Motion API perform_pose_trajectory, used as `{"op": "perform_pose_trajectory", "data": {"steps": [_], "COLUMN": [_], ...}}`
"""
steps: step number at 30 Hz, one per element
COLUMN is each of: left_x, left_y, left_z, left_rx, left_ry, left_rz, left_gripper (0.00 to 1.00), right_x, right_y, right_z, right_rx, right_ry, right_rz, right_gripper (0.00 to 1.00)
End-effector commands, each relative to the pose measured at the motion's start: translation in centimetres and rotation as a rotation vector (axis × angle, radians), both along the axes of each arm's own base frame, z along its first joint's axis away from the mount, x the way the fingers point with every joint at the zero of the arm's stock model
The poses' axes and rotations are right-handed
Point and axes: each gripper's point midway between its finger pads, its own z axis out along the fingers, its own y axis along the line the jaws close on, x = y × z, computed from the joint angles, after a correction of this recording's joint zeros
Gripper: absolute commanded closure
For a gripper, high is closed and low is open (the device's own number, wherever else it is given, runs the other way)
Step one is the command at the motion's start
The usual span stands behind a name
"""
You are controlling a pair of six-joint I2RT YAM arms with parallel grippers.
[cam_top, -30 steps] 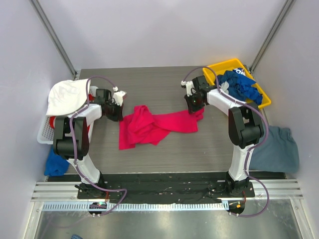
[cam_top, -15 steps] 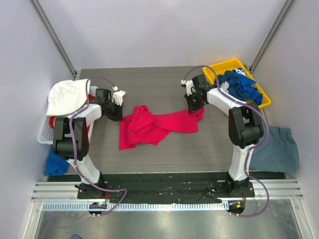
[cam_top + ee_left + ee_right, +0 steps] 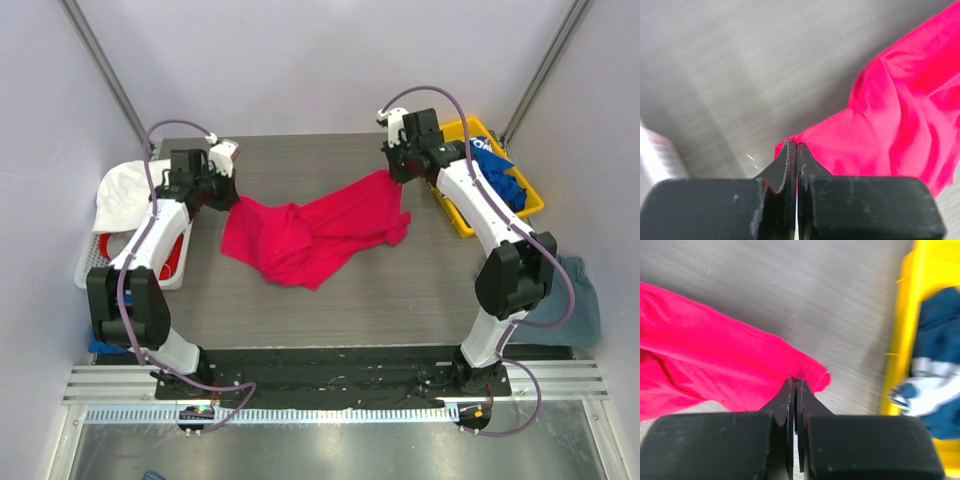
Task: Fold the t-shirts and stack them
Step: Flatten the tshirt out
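A bright pink-red t-shirt (image 3: 320, 230) hangs stretched between both grippers over the middle of the table, its lower folds bunched and drooping. My left gripper (image 3: 227, 198) is shut on the shirt's left corner; in the left wrist view the jaws (image 3: 796, 146) pinch the cloth edge (image 3: 900, 125). My right gripper (image 3: 391, 176) is shut on the right hem, and the right wrist view shows its tips (image 3: 796, 381) clamping the stitched hem (image 3: 705, 360). Royal blue t-shirts (image 3: 497, 178) with white print lie in a yellow bin. A slate grey-blue t-shirt (image 3: 580, 300) lies at the right edge.
The yellow bin (image 3: 455, 215) stands at the back right, just beside my right gripper; its wall (image 3: 902, 340) shows in the right wrist view. A white basket (image 3: 95, 265) draped with a white cloth (image 3: 120, 195) sits at the left. A blue cloth (image 3: 100, 340) lies below it.
Both arms have risen and swung toward the back of the table, lifting and spreading the pink-red t-shirt between them. The right gripper has shut on the hem.
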Motion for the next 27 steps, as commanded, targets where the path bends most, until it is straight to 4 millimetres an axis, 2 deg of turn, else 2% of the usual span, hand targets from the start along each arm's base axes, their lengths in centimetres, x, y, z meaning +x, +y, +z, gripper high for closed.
{"op": "perform_pose_trajectory", "data": {"steps": [1, 2, 5, 7, 12, 13, 14, 15, 16, 17, 18, 20, 21, 23, 24, 25, 27], "left_x": [1.6, 1.8, 2.7, 3.0, 3.7, 3.9, 4.1, 4.6, 4.8, 4.9, 5.1, 5.5, 5.6, 6.0, 6.2, 6.5, 6.7], "left_y": [0.9, 1.1, 1.7, 2.3, 3.1, 3.4, 3.7, 3.8, 3.8, 3.9, 3.8, 3.5, 3.4, 3.2, 3.3, 3.2, 3.3], "left_z": [6.9, 7.7, 11.3, 12.8, 16.0, 16.3, 16.4, 17.5, 17.9, 18.3, 19.9, 20.4, 22.1, 22.9, 24.3, 24.5, 26.4], "left_rx": [-0.003, -0.002, -0.014, -0.020, -0.050, -0.044, -0.033, -0.034, -0.032, -0.028, -0.037, -0.044, -0.054, -0.054, -0.057, -0.057, -0.062], "left_ry": [-0.153, -0.171, -0.260, -0.297, -0.371, -0.375, -0.369, -0.389, -0.393, -0.396, -0.426, -0.421, -0.450, -0.462, -0.495, -0.498, -0.540], "left_rz": [0.087, 0.103, 0.166, 0.212, 0.298, 0.310, 0.326, 0.333, 0.335, 0.333, 0.329, 0.318, 0.311, 0.303, 0.304, 0.301, 0.299], "left_gripper": [1.00, 1.00, 1.00, 1.00, 1.00, 1.00, 1.00, 1.00, 1.00, 1.00, 1.00, 1.00, 1.00, 1.00, 1.00, 1.00, 1.00], "right_x": [0.8, 1.1, 1.7, 2.1, 3.1, 3.3, 3.5, 3.8, 3.9, 4.1, 4.3, 4.3, 4.4, 4.4, 4.6, 4.6, 4.8], "right_y": [-2.1, -2.3, -2.9, -3.2, -3.7, -4.1, -4.2, -4.2, -4.3, -4.3, -4.3, -4.3, -4.3, -4.2, -4.3, -4.4, -4.3], "right_z": [6.2, 7.4, 9.6, 10.7, 14.0, 15.4, 15.9, 16.2, 17.4, 17.9, 18.0, 19.2, 19.6, 20.3, 20.5, 20.9, 21.5], "right_rx": [-0.045, -0.045, -0.061, -0.062, -0.055, -0.055, -0.059, -0.059, -0.055, -0.052, -0.052, -0.037, -0.035, -0.027, -0.031, -0.033, -0.032], "right_ry": [-0.147, -0.178, -0.233, -0.262, -0.347, -0.384, -0.399, -0.409, -0.435, -0.447, -0.449, -0.476, -0.488, -0.506, -0.513, -0.523, -0.539], "right_rz": [-0.080, -0.089, -0.123, -0.148, -0.191, -0.214, -0.218, -0.221, -0.231, -0.237, -0.238, -0.245, -0.246, -0.241, -0.247, -0.248, -0.244], "right_gripper": [0.99, 0.99, 0.99, 0.99, 0.99, 0.99, 0.99, 0.99, 0.99, 0.99, 0.99, 0.99, 0.99, 0.99, 0.99, 0.99, 0.99]}}
